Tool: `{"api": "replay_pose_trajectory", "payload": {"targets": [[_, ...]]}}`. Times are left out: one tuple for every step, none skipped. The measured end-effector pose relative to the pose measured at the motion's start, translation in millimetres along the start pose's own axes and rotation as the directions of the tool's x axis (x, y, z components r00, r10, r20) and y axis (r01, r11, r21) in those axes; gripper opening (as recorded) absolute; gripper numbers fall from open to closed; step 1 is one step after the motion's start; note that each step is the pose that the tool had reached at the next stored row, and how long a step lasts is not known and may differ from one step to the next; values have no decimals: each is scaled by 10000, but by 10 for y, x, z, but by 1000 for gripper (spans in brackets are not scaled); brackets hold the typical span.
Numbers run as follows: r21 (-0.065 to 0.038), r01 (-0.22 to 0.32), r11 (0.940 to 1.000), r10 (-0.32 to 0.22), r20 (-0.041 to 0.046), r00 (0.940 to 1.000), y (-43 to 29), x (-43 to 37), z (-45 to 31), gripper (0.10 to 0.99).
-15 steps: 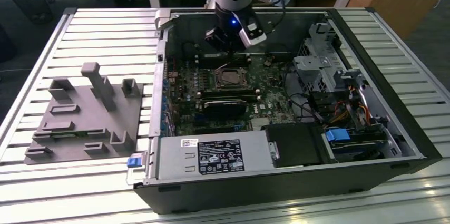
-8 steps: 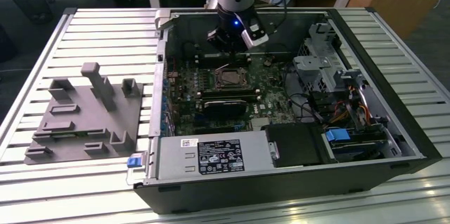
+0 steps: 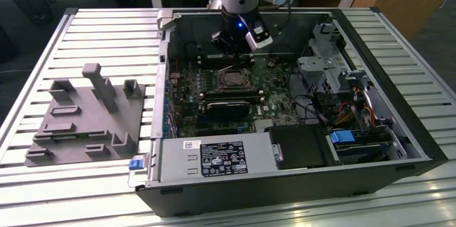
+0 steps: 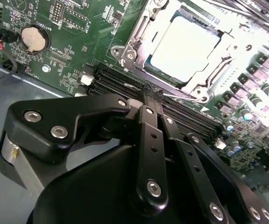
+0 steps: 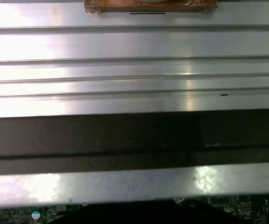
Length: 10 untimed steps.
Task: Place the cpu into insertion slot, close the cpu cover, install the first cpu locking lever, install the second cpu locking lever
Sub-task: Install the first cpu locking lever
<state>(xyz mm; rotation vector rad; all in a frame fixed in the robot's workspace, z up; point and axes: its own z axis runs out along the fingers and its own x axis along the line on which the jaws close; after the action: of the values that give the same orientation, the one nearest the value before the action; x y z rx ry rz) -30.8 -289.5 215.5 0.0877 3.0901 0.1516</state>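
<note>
In the second wrist view the cpu (image 4: 186,46) lies flat in the insertion slot (image 4: 123,52) on the green board, its pale metal top showing. The silvery cpu cover (image 4: 141,39) lies down around it as a frame. My gripper (image 4: 152,91) is shut, with its black fingers pressed together and nothing seen between them. Its tip hovers at the socket's edge beside the memory slots, close to a thin wire lever (image 4: 181,96). In the exterior view the gripper (image 3: 232,45) hangs inside the open computer case, just behind the cpu (image 3: 232,80).
Long black memory slots (image 4: 186,114) and a coin battery (image 4: 33,39) flank the socket. A black block (image 3: 228,110), the power supply (image 3: 213,158) and a drive cage (image 3: 328,61) crowd the case. A grey fixture (image 3: 85,115) sits on the slatted table (image 5: 134,42).
</note>
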Motion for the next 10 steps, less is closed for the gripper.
{"api": "replay_pose_trajectory", "payload": {"targets": [[1,4,10000,-4,-3,10000,2,-3,15,106],[0,6,10000,-6,-6,10000,4,-7,28,106],[0,8,10000,-8,-9,10000,5,-11,42,106],[0,12,10000,-12,-13,10000,7,-14,54,106],[1,15,10000,-15,-16,10000,8,-17,65,106],[1,19,10000,-19,-21,10000,9,-21,77,106],[2,22,10000,-22,-25,10000,10,-25,88,106],[3,25,10000,-25,-30,10000,12,-29,101,106],[4,30,10000,-30,-34,10000,13,-32,114,106],[5,34,10000,-34,-38,10000,14,-35,127,106]]}}
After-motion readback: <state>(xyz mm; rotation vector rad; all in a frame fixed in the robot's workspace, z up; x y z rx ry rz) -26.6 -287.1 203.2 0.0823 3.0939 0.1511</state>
